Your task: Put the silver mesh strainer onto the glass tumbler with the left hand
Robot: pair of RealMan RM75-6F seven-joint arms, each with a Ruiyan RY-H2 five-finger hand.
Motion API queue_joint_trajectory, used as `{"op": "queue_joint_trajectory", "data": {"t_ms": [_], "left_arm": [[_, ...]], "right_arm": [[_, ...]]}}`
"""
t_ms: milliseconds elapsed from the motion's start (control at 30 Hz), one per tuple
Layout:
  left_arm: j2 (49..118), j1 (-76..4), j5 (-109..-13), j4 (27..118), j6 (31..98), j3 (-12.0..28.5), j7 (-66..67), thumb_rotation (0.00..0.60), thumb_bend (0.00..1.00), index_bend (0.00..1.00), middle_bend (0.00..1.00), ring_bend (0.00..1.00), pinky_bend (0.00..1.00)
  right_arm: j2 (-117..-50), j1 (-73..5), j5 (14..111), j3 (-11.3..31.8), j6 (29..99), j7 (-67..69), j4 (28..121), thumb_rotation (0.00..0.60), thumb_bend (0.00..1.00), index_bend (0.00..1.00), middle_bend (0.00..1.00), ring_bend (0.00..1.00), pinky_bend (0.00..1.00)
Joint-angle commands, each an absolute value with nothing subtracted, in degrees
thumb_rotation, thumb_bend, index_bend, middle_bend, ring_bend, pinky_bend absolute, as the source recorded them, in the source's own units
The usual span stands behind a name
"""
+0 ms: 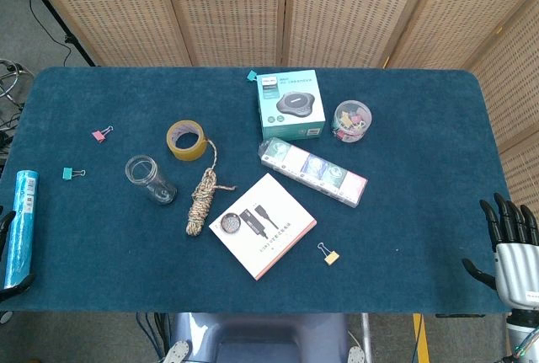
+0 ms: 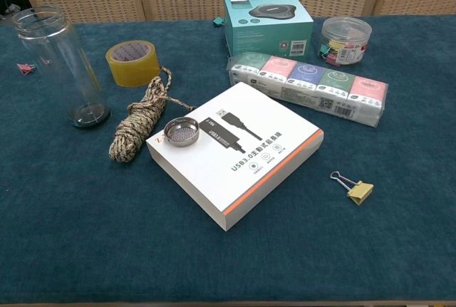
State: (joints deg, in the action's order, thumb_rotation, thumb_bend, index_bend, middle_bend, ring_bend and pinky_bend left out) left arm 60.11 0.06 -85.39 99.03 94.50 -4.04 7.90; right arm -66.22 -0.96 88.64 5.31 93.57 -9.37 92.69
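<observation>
Resting on the white box well to the left hand's right, the silver mesh strainer looked light, stiff, best pinched by its rim; the glass tumbler stood nearer. Left hand open; right hand spread.

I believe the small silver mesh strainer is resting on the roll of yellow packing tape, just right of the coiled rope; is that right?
Not quite. The small silver mesh strainer rests on the corner of the white USB cable box, not on the roll of yellow packing tape, which lies further back near the clear glass tumbler. It is indeed just right of the coiled rope, as the chest view shows.
</observation>
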Motion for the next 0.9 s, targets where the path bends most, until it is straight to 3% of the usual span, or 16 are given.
{"op": "queue_joint_trajectory", "data": {"t_ms": [33, 300, 600, 767, 900], "left_arm": [[59.7, 0.3, -85.6, 99.2, 94.1, -3.9, 7.1, 0.600, 0.00, 0.00, 0.00, 0.00, 0.00], [59.6, 0.4, -87.9, 98.5, 93.7, -3.7, 5.8, 0.600, 0.00, 0.00, 0.00, 0.00, 0.00], [60.5, -4.9, -103.6, 95.1, 92.3, -5.2, -1.5, 0.600, 0.00, 0.00, 0.00, 0.00, 0.00], [59.8, -12.1, -108.1, 99.4, 84.6, -4.0, -3.2, 0.600, 0.00, 0.00, 0.00, 0.00, 0.00], [60.1, -17.6, -106.4, 103.9, 76.4, -1.8, -1.3, 0.600, 0.00, 0.00, 0.00, 0.00, 0.00]], "right_arm": [[-66.3, -0.8, 88.7, 5.5, 94.0, -9.0, 92.8, 0.600, 0.11, 0.00, 0.00, 0.00, 0.00], [-66.5, -0.8, 88.5, 5.5, 93.5, -8.1, 92.7, 0.600, 0.11, 0.00, 0.00, 0.00, 0.00], [-66.0, -0.8, 88.6, 5.5, 93.5, -6.8, 93.1, 0.600, 0.11, 0.00, 0.00, 0.00, 0.00], [-65.5, -0.7, 88.4, 5.5, 93.4, -5.3, 93.2, 0.600, 0.11, 0.00, 0.00, 0.00, 0.00], [-65.0, -0.8, 88.2, 5.5, 92.9, -4.4, 93.5, 0.600, 0.11, 0.00, 0.00, 0.00, 0.00]]}}
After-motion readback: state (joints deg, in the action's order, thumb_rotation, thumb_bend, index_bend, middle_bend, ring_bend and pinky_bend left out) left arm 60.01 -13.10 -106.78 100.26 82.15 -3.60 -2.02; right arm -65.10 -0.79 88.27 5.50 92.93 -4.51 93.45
